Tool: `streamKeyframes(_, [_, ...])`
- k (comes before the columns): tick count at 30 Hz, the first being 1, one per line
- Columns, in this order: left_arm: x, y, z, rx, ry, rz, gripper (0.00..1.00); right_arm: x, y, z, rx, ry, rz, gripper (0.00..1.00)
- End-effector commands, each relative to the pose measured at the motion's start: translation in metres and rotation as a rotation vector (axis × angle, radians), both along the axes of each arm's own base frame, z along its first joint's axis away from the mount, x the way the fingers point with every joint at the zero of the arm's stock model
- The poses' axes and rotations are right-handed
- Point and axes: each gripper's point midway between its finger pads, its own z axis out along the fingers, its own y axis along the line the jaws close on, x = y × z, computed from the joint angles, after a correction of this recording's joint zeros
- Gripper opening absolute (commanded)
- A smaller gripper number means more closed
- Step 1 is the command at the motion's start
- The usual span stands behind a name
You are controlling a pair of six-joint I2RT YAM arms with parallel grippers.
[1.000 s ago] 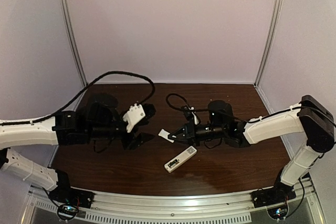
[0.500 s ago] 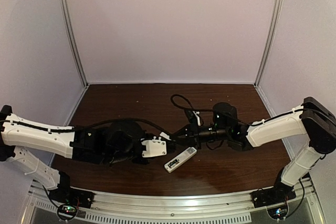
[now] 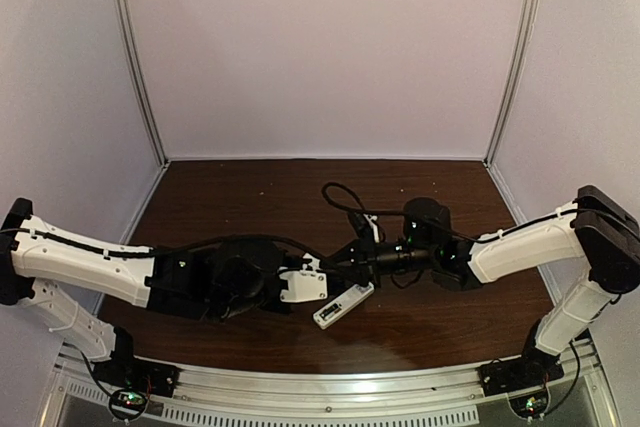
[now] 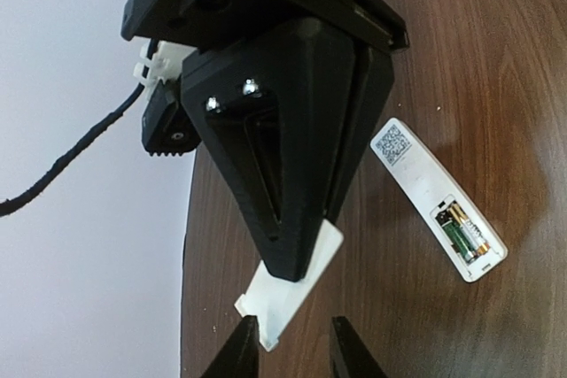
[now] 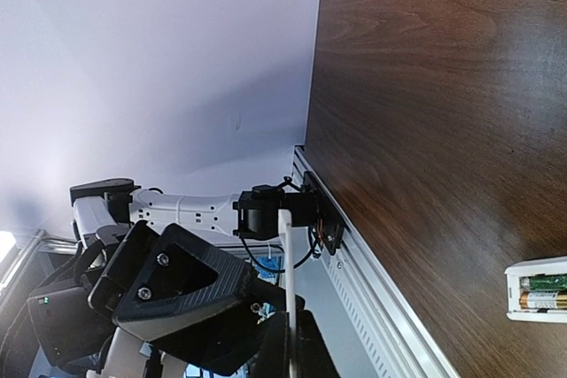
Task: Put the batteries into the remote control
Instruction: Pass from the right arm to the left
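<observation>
1. Nearest the table's front edge: remote control (image 3: 343, 304), a slim white bar lying askew on the dark wood table (image 3: 250, 187), back upward and battery bay uncovered. Judged light, rigid and slick. Best taken across its long edges at mid-length, clear of the bay.
2. Inside that bay: batteries (image 4: 461, 235), two, seated side by side. Judged small and smooth, likely to roll out if the remote is tipped.
3. Just beyond, beside the remote: left gripper (image 4: 294, 356), jaws part-way apart and straddling the free end of the cover (image 4: 279, 312). One finger is at its edge, the other clear; nothing is clamped.
4. Cover: a small flat white piece, apart from the remote. Judged thin and easily bent or snapped, so hold it by its edges.
5. Farthest: right gripper (image 4: 297, 267), clenched on the cover's other end.
</observation>
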Motion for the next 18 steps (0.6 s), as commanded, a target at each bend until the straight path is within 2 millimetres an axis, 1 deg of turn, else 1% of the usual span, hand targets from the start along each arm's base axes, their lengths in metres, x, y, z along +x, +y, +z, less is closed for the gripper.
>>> streamKeyframes(1, [0.007, -0.010, 0.008, -0.016, -0.067, 0.008, 0.29, -0.007, 0.002, 0.015, 0.041, -0.013, 0.013, 0.01])
streamKeyframes(3, [0.013, -0.013, 0.007, -0.003, -0.090, 0.028, 0.27, -0.010, 0.003, 0.016, 0.045, -0.008, 0.019, 0.01])
streamKeyframes(7, [0.019, -0.013, -0.005, 0.051, -0.122, 0.054, 0.22, -0.013, 0.004, 0.020, 0.067, 0.008, 0.024, 0.01])
streamKeyframes(10, [0.022, -0.010, -0.002, 0.050, -0.148, 0.079, 0.14, -0.013, 0.003, 0.022, 0.068, 0.011, 0.021, 0.02])
streamKeyframes(12, [0.023, -0.008, 0.000, 0.044, -0.151, 0.089, 0.09, -0.014, 0.002, 0.022, 0.067, 0.009, 0.022, 0.05])
streamKeyframes(14, [0.023, -0.006, 0.001, 0.043, -0.148, 0.092, 0.03, -0.014, 0.002, 0.023, 0.067, 0.008, 0.021, 0.11])
streamKeyframes(15, [0.022, -0.005, 0.002, 0.037, -0.140, 0.094, 0.00, -0.014, 0.002, 0.024, 0.069, 0.007, 0.024, 0.16])
streamKeyframes(17, [0.019, -0.005, 0.004, 0.012, -0.114, 0.090, 0.00, -0.012, 0.001, 0.028, 0.084, 0.003, 0.020, 0.32])
streamKeyframes(18, [0.017, -0.005, 0.005, -0.006, -0.093, 0.085, 0.00, -0.010, -0.001, 0.034, 0.104, -0.006, 0.014, 0.40])
